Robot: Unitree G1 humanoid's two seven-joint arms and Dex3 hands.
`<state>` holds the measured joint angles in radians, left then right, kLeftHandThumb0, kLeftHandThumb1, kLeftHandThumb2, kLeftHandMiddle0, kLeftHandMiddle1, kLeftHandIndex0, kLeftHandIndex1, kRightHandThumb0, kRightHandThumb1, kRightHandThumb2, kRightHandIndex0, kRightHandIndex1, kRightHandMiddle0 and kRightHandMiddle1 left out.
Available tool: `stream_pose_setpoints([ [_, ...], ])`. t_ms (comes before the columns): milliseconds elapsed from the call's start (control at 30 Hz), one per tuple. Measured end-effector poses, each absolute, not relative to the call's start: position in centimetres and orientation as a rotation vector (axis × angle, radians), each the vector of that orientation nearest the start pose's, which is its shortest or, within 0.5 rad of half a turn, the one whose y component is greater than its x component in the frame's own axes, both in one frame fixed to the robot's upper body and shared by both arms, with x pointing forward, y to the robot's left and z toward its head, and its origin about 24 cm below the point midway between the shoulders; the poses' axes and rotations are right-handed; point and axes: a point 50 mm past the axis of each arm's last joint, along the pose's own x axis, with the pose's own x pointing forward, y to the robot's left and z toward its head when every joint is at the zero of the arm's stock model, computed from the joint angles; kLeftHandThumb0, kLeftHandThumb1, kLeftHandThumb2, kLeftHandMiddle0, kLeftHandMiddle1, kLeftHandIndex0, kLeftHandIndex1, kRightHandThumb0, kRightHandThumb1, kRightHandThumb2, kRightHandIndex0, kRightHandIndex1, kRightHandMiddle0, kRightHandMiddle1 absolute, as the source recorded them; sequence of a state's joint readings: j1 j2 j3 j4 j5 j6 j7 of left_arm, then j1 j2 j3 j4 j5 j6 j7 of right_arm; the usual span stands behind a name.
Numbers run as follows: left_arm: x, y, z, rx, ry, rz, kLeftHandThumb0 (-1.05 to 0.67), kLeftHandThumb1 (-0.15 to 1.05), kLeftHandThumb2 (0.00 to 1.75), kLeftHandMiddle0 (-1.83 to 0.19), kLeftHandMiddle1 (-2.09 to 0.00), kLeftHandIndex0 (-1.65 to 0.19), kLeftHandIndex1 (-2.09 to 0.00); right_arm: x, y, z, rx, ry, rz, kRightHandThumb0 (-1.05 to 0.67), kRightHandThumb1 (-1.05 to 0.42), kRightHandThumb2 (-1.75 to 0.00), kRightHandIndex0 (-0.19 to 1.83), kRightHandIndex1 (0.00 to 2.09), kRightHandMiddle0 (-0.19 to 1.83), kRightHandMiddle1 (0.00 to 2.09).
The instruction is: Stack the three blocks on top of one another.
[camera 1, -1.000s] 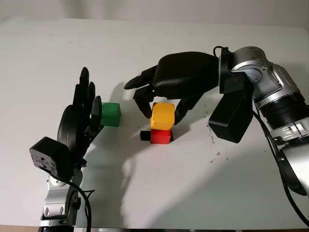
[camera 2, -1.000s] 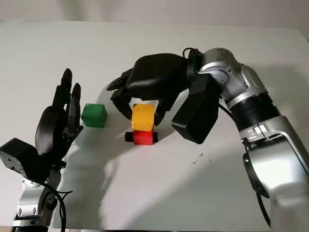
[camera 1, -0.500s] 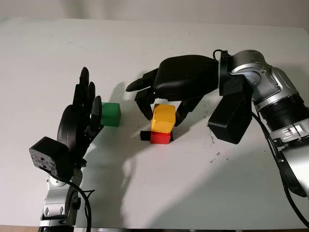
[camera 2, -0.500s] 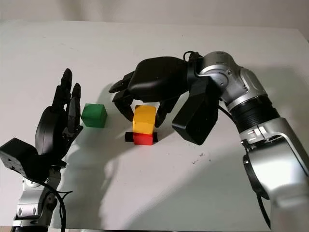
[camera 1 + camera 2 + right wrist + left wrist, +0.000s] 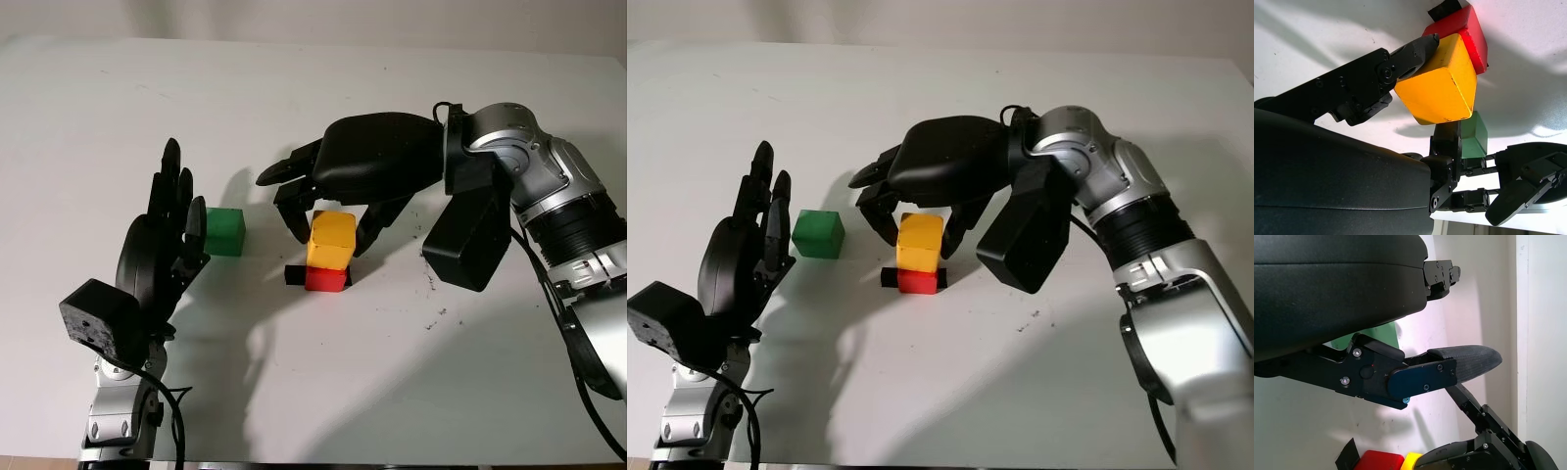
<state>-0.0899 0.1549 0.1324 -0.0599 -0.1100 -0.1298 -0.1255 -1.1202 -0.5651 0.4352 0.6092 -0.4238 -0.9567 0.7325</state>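
Centre of frame: yellow block (image 5: 331, 240) sits on red block (image 5: 325, 279); black piece (image 5: 294, 274) just left of red block, on white table (image 5: 392, 372). My right hand (image 5: 338, 215) arches over stack, fingers (image 5: 1415, 51) curled around yellow block; I cannot tell contact. Left of centre: green block (image 5: 225, 232) on table. My left hand (image 5: 171, 230) upright just beside green block, open, holding nothing.

Right robot hand (image 5: 328, 201) crowds yellow block (image 5: 331, 240); green block (image 5: 225, 231) top unobstructed
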Motion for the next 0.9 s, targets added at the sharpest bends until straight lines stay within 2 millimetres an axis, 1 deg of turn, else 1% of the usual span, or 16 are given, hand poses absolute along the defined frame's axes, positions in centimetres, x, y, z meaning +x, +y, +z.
stream_pose_setpoints([
  [400,26.48,19.32,9.61,0.061,-0.285,-0.02,-0.75,1.05,0.6,0.08,-0.06,0.11,-0.06,33.61,-9.02,23.85,-1.611,-0.856,1.166,-0.43,-0.97,-0.05,0.26,0.05,0.38,1.44],
  [533,26.5,19.3,9.57,0.058,-0.282,-0.016,-0.75,1.05,0.59,0.09,-0.05,0.11,-0.06,33.68,-9.01,23.72,-1.604,-0.851,1.171,-0.41,-0.98,-0.06,0.25,0.05,0.38,1.45],
  [900,26.51,19.18,9.55,0.059,-0.281,-0.016,-0.74,1.05,0.6,0.1,-0.05,0.12,-0.05,33.7,-9.03,23.61,-1.597,-0.845,1.182,-0.48,-0.96,-0.05,0.24,0.05,0.38,1.46],
])
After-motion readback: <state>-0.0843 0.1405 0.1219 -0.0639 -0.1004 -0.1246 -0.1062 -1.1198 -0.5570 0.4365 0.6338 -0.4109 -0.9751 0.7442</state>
